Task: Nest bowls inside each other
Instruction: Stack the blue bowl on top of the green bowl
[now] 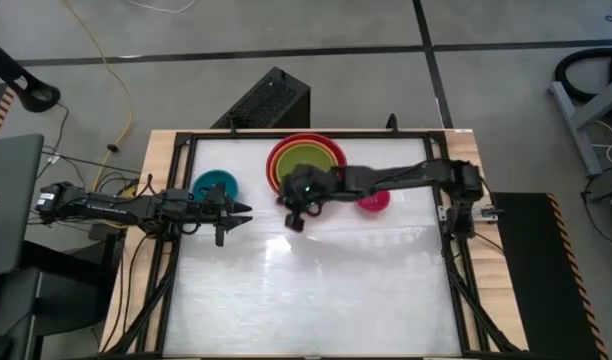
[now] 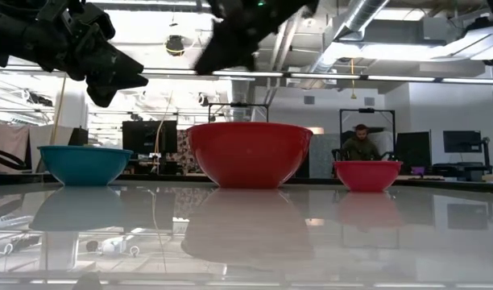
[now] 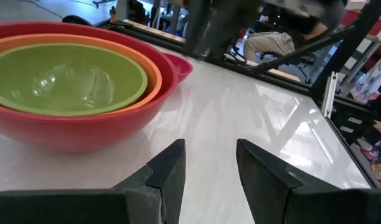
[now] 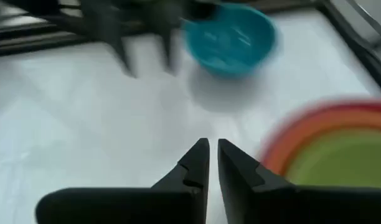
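Note:
The red bowl [image 1: 331,150] stands at the table's far middle with the orange bowl [image 3: 154,68] and the lime green bowl [image 3: 66,81] nested in it. The teal bowl [image 1: 216,183] rests on its base to their left, the pink bowl [image 1: 374,200] to their right. My right gripper [image 4: 213,149] hovers just on the near side of the red stack [image 1: 294,222], its fingers almost together with nothing between them. My left gripper [image 3: 209,162] [image 1: 244,210] waits open and above the table next to the teal bowl.
The white tabletop [image 1: 306,290] lies bare toward the near edge. A dark frame rail [image 1: 456,260] runs round the table. A black box [image 1: 271,100] sits on the floor past the far edge. A person [image 2: 361,145] sits in the room beyond.

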`<move>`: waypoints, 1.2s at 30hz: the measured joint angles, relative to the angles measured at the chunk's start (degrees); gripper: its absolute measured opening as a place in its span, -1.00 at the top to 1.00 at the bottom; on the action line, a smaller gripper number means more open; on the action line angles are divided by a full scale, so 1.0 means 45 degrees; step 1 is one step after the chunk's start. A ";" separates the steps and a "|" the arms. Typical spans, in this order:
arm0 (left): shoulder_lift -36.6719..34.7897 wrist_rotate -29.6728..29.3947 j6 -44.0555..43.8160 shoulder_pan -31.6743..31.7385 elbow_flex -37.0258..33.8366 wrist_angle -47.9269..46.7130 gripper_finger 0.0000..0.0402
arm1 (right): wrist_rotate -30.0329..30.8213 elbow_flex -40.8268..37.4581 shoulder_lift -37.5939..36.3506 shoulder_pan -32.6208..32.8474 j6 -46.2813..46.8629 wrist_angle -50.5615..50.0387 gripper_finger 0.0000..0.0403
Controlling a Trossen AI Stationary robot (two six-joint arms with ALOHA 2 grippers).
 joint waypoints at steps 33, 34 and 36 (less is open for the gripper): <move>0.4831 -0.1730 -0.1549 0.1000 0.5867 -1.3518 0.24 | -0.1083 0.4811 0.0447 -0.0344 -0.2396 -0.7822 0.22; 0.5048 -0.1899 -0.1538 0.1101 0.5890 -1.3554 0.22 | -0.1083 0.4818 0.0233 -0.0273 -0.2398 -0.7877 0.23; 0.5511 -0.2162 -0.1462 0.1268 0.5906 -1.3542 0.16 | -0.1059 0.4831 -0.0100 -0.0104 -0.2403 -0.8324 0.23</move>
